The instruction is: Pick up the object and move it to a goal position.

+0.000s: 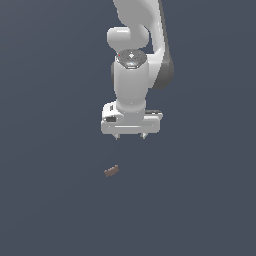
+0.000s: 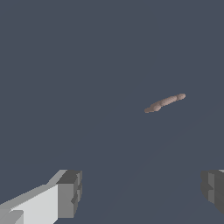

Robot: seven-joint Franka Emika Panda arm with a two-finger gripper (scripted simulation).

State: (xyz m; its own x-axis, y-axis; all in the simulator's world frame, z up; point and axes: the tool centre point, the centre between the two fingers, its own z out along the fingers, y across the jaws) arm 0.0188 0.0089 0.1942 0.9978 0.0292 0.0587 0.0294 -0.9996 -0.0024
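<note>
The object is a tiny reddish-brown oblong peg lying on the dark grey floor, tilted slightly. It also shows in the wrist view as a thin brown peg. My white gripper hangs above the floor, up and toward the exterior view's right of the peg, apart from it. Its two short fingers point down and stand wide apart with nothing between them. In the wrist view the two grey fingertips show at the frame's edges, and the gripper is empty.
The floor is a plain dark grey surface. The white arm rises above the gripper.
</note>
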